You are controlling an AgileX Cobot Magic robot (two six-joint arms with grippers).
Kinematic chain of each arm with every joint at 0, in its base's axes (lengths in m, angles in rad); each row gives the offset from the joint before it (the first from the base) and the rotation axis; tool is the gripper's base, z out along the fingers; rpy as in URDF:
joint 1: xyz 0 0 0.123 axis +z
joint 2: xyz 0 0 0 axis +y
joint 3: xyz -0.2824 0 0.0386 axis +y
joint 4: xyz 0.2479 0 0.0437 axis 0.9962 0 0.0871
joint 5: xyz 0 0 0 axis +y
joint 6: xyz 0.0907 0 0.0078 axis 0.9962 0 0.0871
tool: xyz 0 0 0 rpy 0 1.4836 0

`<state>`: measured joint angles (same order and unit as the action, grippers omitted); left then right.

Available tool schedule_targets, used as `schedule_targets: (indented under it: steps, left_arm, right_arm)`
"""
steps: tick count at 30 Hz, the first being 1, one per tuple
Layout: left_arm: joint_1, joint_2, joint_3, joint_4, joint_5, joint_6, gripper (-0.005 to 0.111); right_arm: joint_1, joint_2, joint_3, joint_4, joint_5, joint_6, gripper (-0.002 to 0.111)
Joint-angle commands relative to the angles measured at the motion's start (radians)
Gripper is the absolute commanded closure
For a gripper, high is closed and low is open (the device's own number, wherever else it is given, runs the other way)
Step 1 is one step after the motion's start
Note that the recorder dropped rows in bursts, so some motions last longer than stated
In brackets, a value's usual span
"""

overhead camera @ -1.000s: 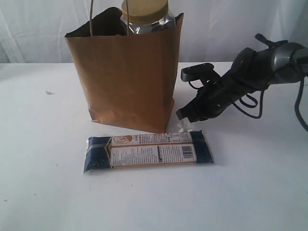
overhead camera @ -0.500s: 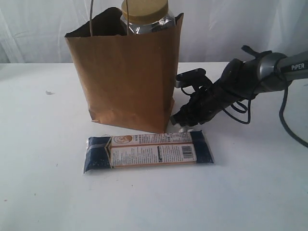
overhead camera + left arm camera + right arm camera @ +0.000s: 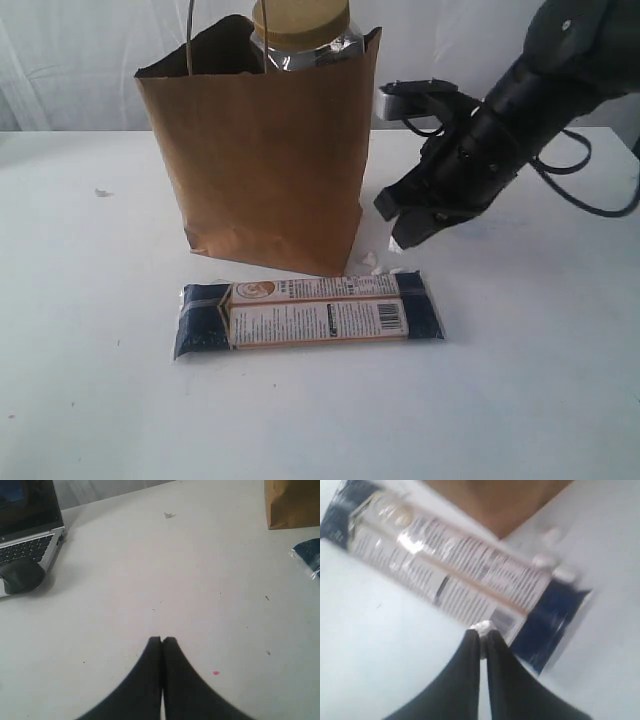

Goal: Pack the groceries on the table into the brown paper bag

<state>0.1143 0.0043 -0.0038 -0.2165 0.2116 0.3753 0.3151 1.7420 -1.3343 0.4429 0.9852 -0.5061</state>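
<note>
The tall brown paper bag stands upright at the back of the white table. The clear jar's mustard-yellow lid pokes out of the bag's top. The long navy-orange packet lies flat in front of the bag. My right gripper hovers well above the packet's right end, shut on a small white scrap. The right wrist view shows the packet and the bag's corner beyond it. My left gripper is shut and empty over bare table, out of the exterior view. The other groceries are out of view.
A few white scraps lie by the bag's front corner. Another speck lies far left. In the left wrist view a laptop and a dark mouse sit off to one side, with the bag and a packet corner opposite.
My right arm has lifted from the table beside the bag's corner and swung up and to the right, carrying the white scrap. Bag and packet have not moved.
</note>
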Motion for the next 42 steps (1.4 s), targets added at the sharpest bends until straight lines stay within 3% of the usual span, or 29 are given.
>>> schedule_targets:
  steps: [1,7,12,17,26,34,42]
  left_arm:
    - [0.001,-0.004,0.004,-0.002,-0.002,-0.001,0.107]
    - [0.001,-0.004,0.004,-0.002,-0.002,-0.001,0.107]
    - [0.001,-0.004,0.004,-0.002,-0.002,-0.001,0.107]
    - [0.001,-0.004,0.004,-0.002,-0.002,-0.001,0.107]
    - [0.001,-0.004,0.004,-0.002,-0.002,-0.001,0.107]
    - [0.001,-0.004,0.004,-0.002,-0.002,-0.001,0.107]
    - [0.001,-0.004,0.004,-0.002,-0.002,-0.001,0.107]
  right_arm:
    - [0.003,-0.148,0.038,0.069,0.236,0.017,0.108]
    - [0.003,-0.389,0.070,0.291,0.234,0.013,0.108]
    - [0.003,-0.499,-0.032,0.415,0.067,0.087,0.108]
    - [0.003,-0.413,-0.186,0.420,0.114,0.124,0.108]
    - [0.015,-0.171,-0.409,0.521,-0.060,0.030,0.108]
    - [0.127,-0.059,-0.425,0.474,-0.263,-0.172,0.108]
    - [0.185,0.017,-0.425,0.341,-0.516,-0.193,0.108]
